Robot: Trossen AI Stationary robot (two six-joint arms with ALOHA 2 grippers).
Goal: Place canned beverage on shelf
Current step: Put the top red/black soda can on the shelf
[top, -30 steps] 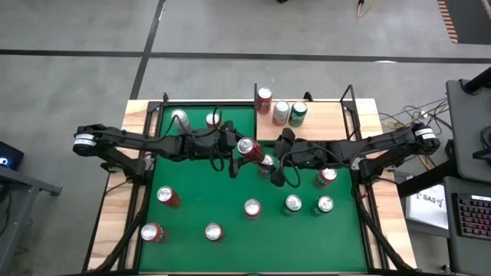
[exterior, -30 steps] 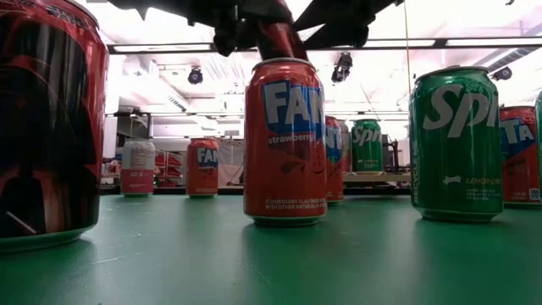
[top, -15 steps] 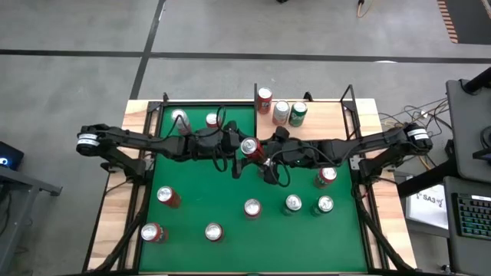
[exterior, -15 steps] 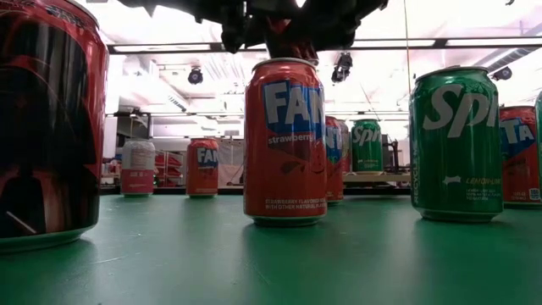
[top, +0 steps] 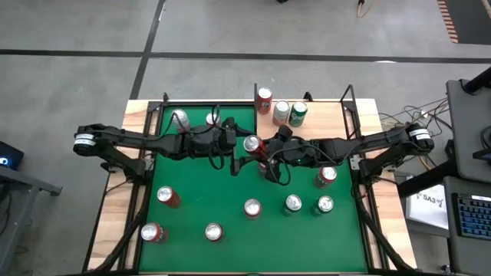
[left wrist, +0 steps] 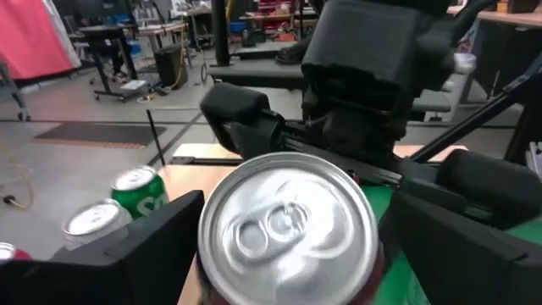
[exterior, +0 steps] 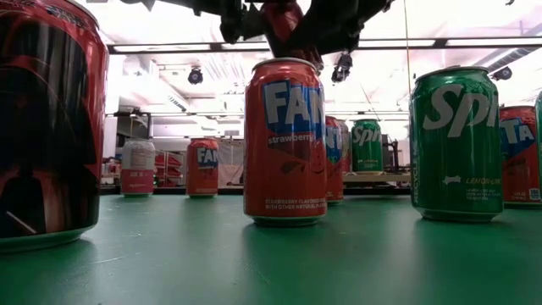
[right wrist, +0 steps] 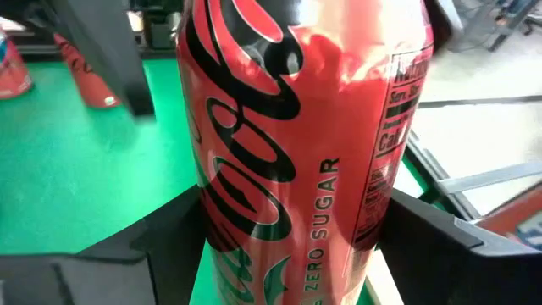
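A red cola can point(top: 252, 144) hangs above the middle of the green felt, leaning to the left, its silver top point(left wrist: 288, 224) up. My right gripper point(top: 267, 150) comes from the table's right and is shut on it. My left gripper point(top: 236, 146) comes from the left and stands open, one finger on each side of the can's upper part point(left wrist: 292, 254), with a thin gap showing. The shelf point(top: 331, 116), a pale wooden board with black rods, lies at the far right. It bears a red can point(top: 264, 98), a pale can point(top: 281, 112) and a green can point(top: 298, 113). My right gripper pinches the can's red side wall point(right wrist: 222, 254) between its two fingers point(right wrist: 161, 246), one on each side of the body. The fingers come nearly level from the table's right. The can is lifted clear of the felt and leans to the left in the hold.
Several cans stand on the felt: two at the far left point(top: 179, 119), others along the near half point(top: 252, 207), one near the right edge point(top: 326, 176). In the low view a strawberry soda can point(exterior: 284, 140) and a green can point(exterior: 456, 144) stand close below the arms.
My right gripper has closed a little on the can held aloft at mid-table, and its fingers now stand on the can's body. The can has stayed aloft, about where it was.
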